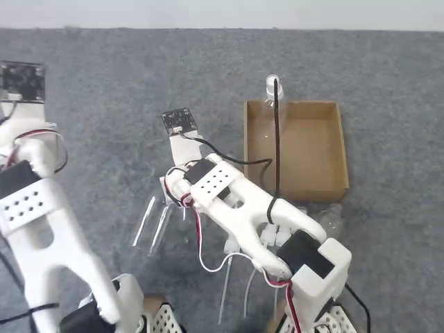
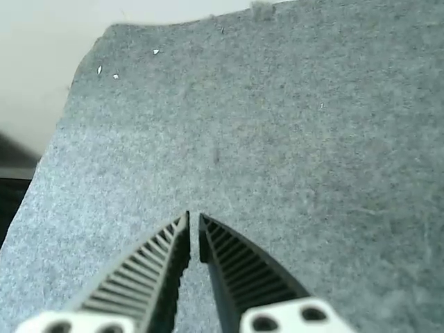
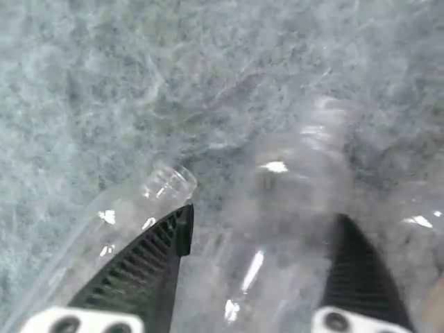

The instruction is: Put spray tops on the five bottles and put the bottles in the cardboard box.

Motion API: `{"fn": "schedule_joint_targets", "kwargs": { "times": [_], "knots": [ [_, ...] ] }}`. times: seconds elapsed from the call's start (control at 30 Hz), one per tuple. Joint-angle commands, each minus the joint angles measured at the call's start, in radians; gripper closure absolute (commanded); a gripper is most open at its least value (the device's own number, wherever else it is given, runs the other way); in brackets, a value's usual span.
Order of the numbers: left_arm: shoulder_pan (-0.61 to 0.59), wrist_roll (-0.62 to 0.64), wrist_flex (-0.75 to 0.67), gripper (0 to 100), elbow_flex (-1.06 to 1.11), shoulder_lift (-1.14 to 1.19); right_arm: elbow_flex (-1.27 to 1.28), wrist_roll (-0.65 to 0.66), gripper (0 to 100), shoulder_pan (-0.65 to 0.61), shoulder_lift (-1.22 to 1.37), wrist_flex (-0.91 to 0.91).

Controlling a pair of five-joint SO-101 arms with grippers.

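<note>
My right gripper [image 3: 263,218] is open low over the grey carpet. A clear bottle [image 3: 277,201] lies between its two black fingers [image 3: 149,267]. A second clear bottle [image 3: 132,208] with an open neck lies just outside one finger. From above, the right arm [image 1: 236,201] stretches across the middle, and two clear bottles [image 1: 152,222] lie on the carpet at its end. The cardboard box [image 1: 340,149] sits at the right with one bottle in it. This bottle [image 1: 273,89] stands in the box's far left corner. My left gripper [image 2: 194,218] is shut over bare carpet.
White spray tops with long tubes [image 1: 229,277] lie on the carpet under and beside the right arm. Another clear bottle [image 1: 334,218] lies in front of the box. The left arm [image 1: 35,201] stands at the left edge. A black cable [image 1: 277,139] hangs over the box.
</note>
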Motion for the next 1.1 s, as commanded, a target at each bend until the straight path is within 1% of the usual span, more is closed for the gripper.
{"fn": "schedule_joint_targets", "kwargs": {
  "times": [0.0, 0.23, 0.3, 0.37, 0.5, 0.57, 0.7, 0.83, 0.97, 1.07],
  "knots": [
    [0.0, -0.009, -0.02, 99, -0.01, -0.014, -0.009, -0.015, 85.7, -0.008, -0.013, -0.015],
    [0.0, -0.009, -0.017, 99, -0.01, -0.014, -0.009, -0.008, 91.8, -0.008, -0.022, -0.031],
    [0.0, -0.009, -0.017, 99, -0.01, -0.012, -0.011, -0.008, 91.5, -0.008, -0.024, -0.03],
    [-0.002, -0.009, -0.017, 99, -0.01, -0.014, -0.011, -0.008, 87.1, -0.008, -0.013, -0.03],
    [-0.002, -0.009, -0.017, 99, -0.01, -0.017, -0.009, -0.008, 74.0, -0.01, 0.024, -0.03],
    [-0.002, -0.009, -0.017, 99, -0.01, -0.017, -0.012, -0.008, 72.0, -0.01, 0.054, -0.03],
    [-0.003, -0.009, -0.017, 99, -0.01, -0.017, -0.023, -0.008, 76.1, -0.01, 0.079, -0.03],
    [-0.003, -0.009, -0.017, 99, -0.01, -0.017, -0.063, -0.008, 86.8, -0.005, 0.077, -0.01],
    [-0.003, -0.009, -0.017, 99, -0.01, -0.011, -0.16, -0.005, 95.3, -0.004, 0.059, 0.119],
    [-0.003, -0.009, -0.014, 99, -0.01, -0.009, -0.233, 0.071, 96.2, -0.004, 0.008, 0.229]
  ]
}}
